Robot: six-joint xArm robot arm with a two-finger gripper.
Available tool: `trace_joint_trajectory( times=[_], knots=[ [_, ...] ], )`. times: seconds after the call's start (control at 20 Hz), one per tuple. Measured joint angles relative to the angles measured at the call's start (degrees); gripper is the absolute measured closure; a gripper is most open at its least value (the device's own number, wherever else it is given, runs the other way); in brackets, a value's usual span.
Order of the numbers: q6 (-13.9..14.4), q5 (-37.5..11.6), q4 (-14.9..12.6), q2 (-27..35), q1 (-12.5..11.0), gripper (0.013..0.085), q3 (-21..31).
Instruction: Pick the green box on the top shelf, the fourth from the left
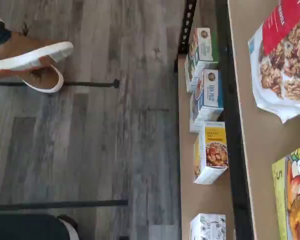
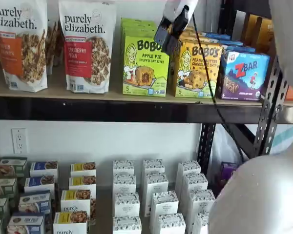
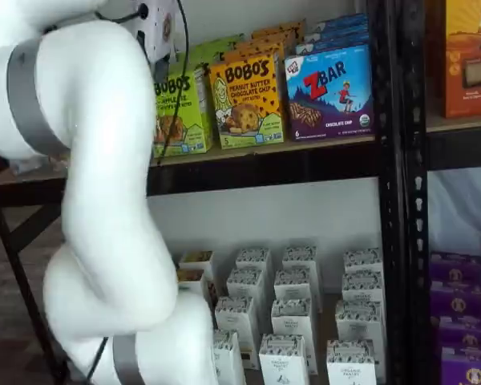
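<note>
The hand (image 2: 170, 35) is seen hanging nearest the camera, fingers spread wide and empty, presumably readied for a grasp. Behind it, just beside, the green box (image 2: 144, 63) is stood upright on the top shelf (image 2: 88, 108), facing outward.

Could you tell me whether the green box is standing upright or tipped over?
Upright: the green box stands on the top shelf, front label facing out.

wrist: downward, floor | shelf views: frontal, perhaps close; share top shelf (image 2: 88, 109)
</note>
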Motion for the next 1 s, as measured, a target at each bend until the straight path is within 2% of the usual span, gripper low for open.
trace_joint_trajectory(
  times=[0.15, 0.45, 0.7, 1.0],
  knots=[
    [-0.3, 4.8, -1.4, 2.7, -0.4, 0.013, -3.3],
    [-1.6, 4.8, -1.0, 3.0, -1.8, 0.013, -3.2],
    [-2.5, 2.4, 0.7, 1.9, -2.7, 0.013, -1.4],
    [-3.4, -4.1, 4.8, -1.1, -3.6, 0.013, 3.0]
  ],
)
